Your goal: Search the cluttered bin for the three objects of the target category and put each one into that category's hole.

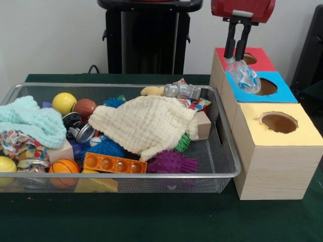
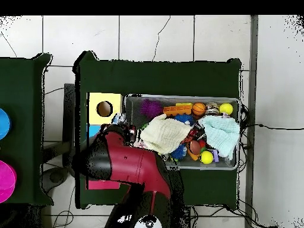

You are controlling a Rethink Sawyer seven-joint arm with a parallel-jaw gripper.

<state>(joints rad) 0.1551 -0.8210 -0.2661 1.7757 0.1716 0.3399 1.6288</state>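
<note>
My gripper (image 1: 236, 56) hangs over the row of boxes, its two black fingers close together and shut on a crumpled clear plastic piece (image 1: 245, 75). The plastic dangles from the fingertips, above the near-left part of the blue box top (image 1: 285, 94) and just left of its hole (image 1: 266, 86). The red box (image 1: 260, 52) stands behind it and the yellow box (image 1: 303, 135) in front, each with its own hole. In the overhead view the red arm (image 2: 127, 163) covers the gripper and most of the red and blue boxes; only the yellow box (image 2: 105, 108) shows fully.
The wire mesh bin (image 1: 224, 169) to the left holds a cream cloth (image 1: 146, 123), a mint cloth (image 1: 30, 121), a yellow ball (image 1: 64, 102), a basketball (image 1: 64, 166), an orange brick (image 1: 115, 164), a purple spiky ball (image 1: 171, 162) and a silver toy (image 1: 182, 91).
</note>
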